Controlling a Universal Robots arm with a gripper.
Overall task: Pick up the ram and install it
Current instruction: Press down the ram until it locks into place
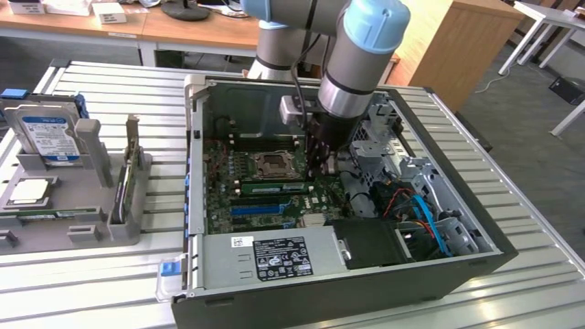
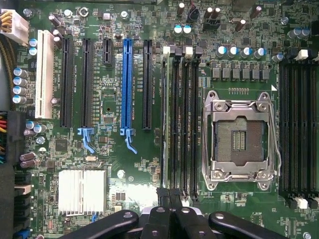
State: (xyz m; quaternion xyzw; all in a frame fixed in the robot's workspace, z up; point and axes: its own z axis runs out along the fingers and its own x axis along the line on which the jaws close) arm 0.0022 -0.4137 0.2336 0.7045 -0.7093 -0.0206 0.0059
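One gripper point(image 2: 169, 198) is hovering low over the motherboard point(image 2: 114, 164)
Its fingers are pressing together at one end of the ram point(image 2: 164, 119), which is sitting edge-on along a slot; contact is hard to make out

Exterior view high, oblique, far; wrist view close, straight down; both share motherboard point(image 1: 265, 185) point(image 2: 149, 164).

A robotics lab with office furniture

An opened computer case point(image 1: 338, 199) sits on a slatted metal tabletop point(image 1: 539, 233) mid-frame; wooden desks point(image 1: 183, 31) line the upper left, grey carpet point(image 1: 521, 96) upper right.
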